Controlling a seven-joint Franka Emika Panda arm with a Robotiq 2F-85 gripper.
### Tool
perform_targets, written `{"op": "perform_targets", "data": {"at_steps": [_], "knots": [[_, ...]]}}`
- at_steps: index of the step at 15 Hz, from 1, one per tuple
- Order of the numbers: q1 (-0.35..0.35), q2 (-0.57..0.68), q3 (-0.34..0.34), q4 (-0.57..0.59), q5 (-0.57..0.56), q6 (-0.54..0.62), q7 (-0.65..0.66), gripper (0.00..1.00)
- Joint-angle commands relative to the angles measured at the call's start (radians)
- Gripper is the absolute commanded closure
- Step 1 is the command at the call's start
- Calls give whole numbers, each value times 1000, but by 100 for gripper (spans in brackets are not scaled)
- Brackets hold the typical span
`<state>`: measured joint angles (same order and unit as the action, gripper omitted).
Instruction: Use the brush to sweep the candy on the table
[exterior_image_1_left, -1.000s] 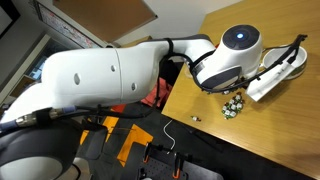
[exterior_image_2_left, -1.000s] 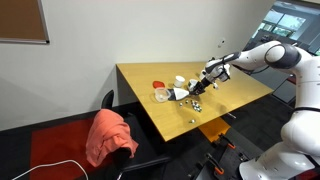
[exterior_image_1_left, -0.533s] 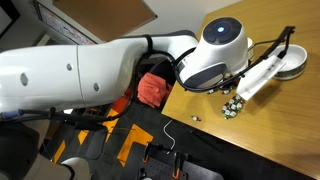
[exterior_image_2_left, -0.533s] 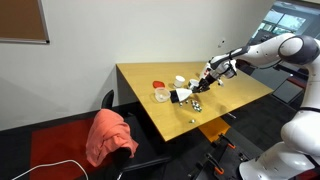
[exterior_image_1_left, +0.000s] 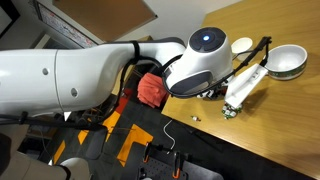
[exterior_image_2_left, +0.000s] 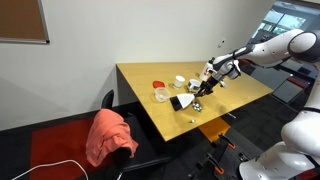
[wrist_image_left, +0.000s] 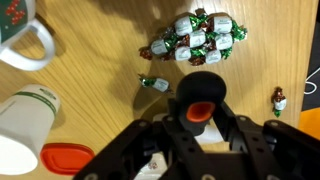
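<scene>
The candy (wrist_image_left: 200, 38) is a tight cluster of tiny white and green pieces on the light-brown table (wrist_image_left: 110, 40). Two stray pieces lie apart (wrist_image_left: 153, 83) (wrist_image_left: 279, 98). My gripper (wrist_image_left: 200, 128) is shut on the black, orange-tipped handle of the brush (wrist_image_left: 200, 92), just short of the cluster. In an exterior view the white brush head (exterior_image_1_left: 243, 88) hangs beside the candy (exterior_image_1_left: 230, 108), with one stray piece (exterior_image_1_left: 196, 116) nearer the table edge. In an exterior view my gripper (exterior_image_2_left: 212, 72) hangs over the table (exterior_image_2_left: 240, 95) above the candy (exterior_image_2_left: 198, 104).
A white cup with a green band (wrist_image_left: 25, 125), a mug (wrist_image_left: 20, 35) and a red lid (wrist_image_left: 65, 158) stand to one side. A white bowl (exterior_image_1_left: 285, 62) and a cup (exterior_image_1_left: 241, 46) sit beyond the brush. A chair with a red cloth (exterior_image_2_left: 110, 135) stands beside the table.
The arm has lifted the brush a little and moved it a short way, keeping its head close to the candy cluster. The cluster itself looks unmoved.
</scene>
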<state>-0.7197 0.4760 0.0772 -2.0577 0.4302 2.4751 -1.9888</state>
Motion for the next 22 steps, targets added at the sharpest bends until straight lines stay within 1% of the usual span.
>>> {"op": "perform_targets", "data": {"at_steps": [1,7,16,22], "knots": [[43,-70,-39,-81,-8,9,-35,84],[85,-102,-118,-126,-36,35,-35,84],[52,-68,-209,-79,-51,35,-113,84],[43,-33,-260,-34,-113,59,-106,84]]}}
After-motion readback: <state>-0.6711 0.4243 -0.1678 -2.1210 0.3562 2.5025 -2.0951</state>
